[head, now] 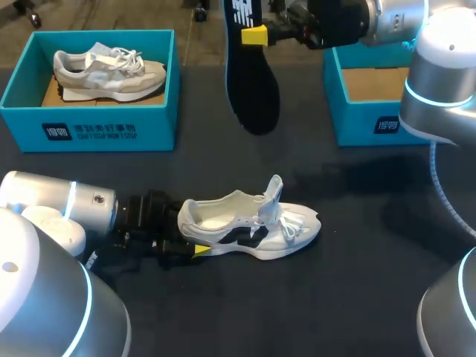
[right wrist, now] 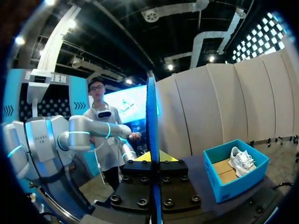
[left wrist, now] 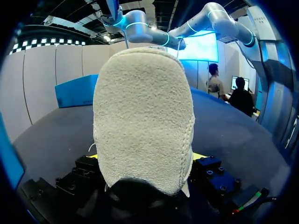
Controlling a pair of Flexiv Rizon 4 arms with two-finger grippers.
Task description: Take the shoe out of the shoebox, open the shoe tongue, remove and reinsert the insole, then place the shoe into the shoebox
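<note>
Overall, the dark tabletop [head: 357, 282] carries two teal shoeboxes along its far side. The left shoebox [head: 89, 130] contains a grey-and-white shoe [head: 111, 74]. The right shoebox [head: 372, 123] shows its brown cardboard floor.

A white shoe [head: 253, 227] stands on its sole near the middle of the tabletop, outside both boxes, with its heel to the left, its toe to the right and its tongue raised. The left arm lies low at the near left, and the left arm's fingers [head: 199, 250] clasp the heel from two sides. In the left wrist view the fuzzy heel fills the space between the yellow tips.

A black insole [head: 253, 82] hangs lengthwise above the far middle, well apart from the white shoe. It is pinched near its upper end by the right arm's fingers [head: 254, 35]. The right wrist view shows the insole edge-on between both yellow tips.
</note>
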